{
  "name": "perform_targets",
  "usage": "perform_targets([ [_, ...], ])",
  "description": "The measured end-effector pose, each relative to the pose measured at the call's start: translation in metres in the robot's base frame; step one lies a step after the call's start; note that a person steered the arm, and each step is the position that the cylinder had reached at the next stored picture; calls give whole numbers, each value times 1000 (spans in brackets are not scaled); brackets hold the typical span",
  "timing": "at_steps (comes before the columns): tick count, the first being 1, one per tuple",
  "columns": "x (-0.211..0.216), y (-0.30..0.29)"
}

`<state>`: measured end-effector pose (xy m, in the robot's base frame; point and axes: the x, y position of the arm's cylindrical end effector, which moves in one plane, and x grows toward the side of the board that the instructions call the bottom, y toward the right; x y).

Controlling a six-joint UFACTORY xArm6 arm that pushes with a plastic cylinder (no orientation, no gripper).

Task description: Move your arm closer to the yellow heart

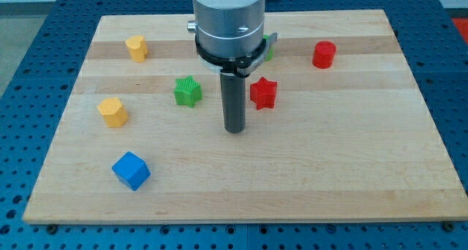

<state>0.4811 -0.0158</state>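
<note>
Right now my tip (234,130) rests near the middle of the board (351,177), touching nothing. It is a plain rod with no jaws, so it holds nothing and can only push. The red star (263,93) sits just beside the rod on the view's right, a little higher up; the green star (188,91) lies to the view's left at about the same height, a bit further off.

Two yellow blocks show, both on the view's left. The one at mid-height, the yellow block (112,112), has six sides and I judge it to be a hexagon. The other yellow piece (137,48), near the top-left, has a notched top and I judge it to be the heart; I cannot be fully sure of either shape from this one view. A blue cube (131,169) lies towards the bottom-left, a red cylinder (324,54) towards the top-right, and a sliver of another green block (270,51) peeks out behind the arm's housing.

To do the step well, I judge a slide towards the view's left, then well up towards the top-left once past the green star, is best. That line passes below the green star and above the blue cube, so both should stay clear if I hold it steady. The task asks for closeness, not a push, so I should slow near the heart and stop just beside it, without nudging it off towards the board's edge.
</note>
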Motion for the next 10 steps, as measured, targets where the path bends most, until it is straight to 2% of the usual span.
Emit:
perform_targets([
  [8, -3, -12],
  [9, -3, -20],
  [10, -3, -63],
])
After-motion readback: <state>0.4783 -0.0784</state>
